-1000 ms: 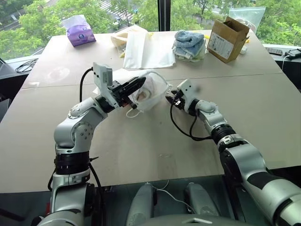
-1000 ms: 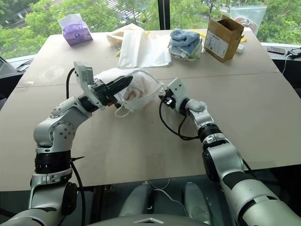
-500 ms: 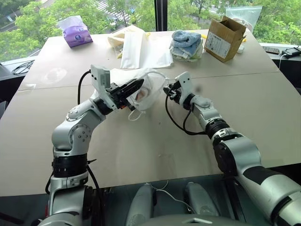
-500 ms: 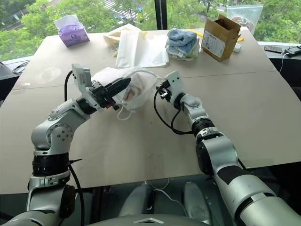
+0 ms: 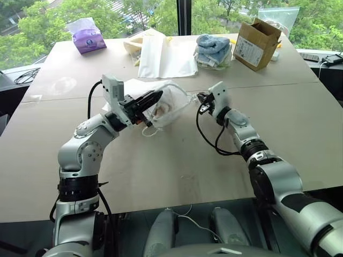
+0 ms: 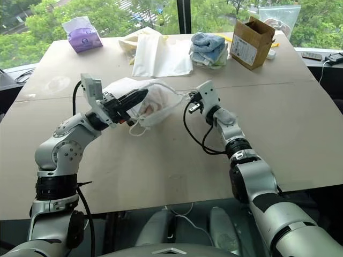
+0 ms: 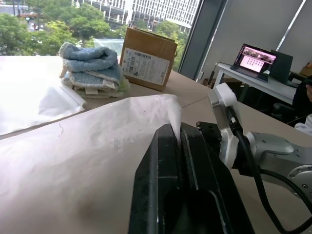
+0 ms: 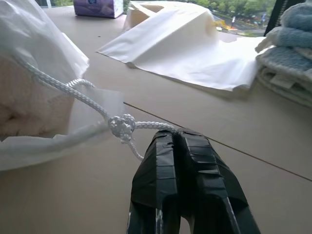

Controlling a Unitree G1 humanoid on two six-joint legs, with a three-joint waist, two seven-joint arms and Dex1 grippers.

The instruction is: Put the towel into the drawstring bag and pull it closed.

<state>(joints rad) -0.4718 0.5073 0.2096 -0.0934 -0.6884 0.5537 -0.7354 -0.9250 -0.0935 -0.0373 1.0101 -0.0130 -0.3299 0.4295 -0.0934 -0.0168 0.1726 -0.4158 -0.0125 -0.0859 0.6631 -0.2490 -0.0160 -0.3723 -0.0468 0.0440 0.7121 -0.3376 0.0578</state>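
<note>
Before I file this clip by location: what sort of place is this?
Probably an upper-floor office or lab: a window overlooking treetops, an open laptop on a desk, and a worktable holding a cardboard box.

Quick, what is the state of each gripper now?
Left gripper: shut on the bag, at its mouth.
Right gripper: shut on the cord, beside its knot.

The towel (image 8: pixel 19 97) shows only dimly through the drawstring bag (image 6: pixel 155 99).
</note>
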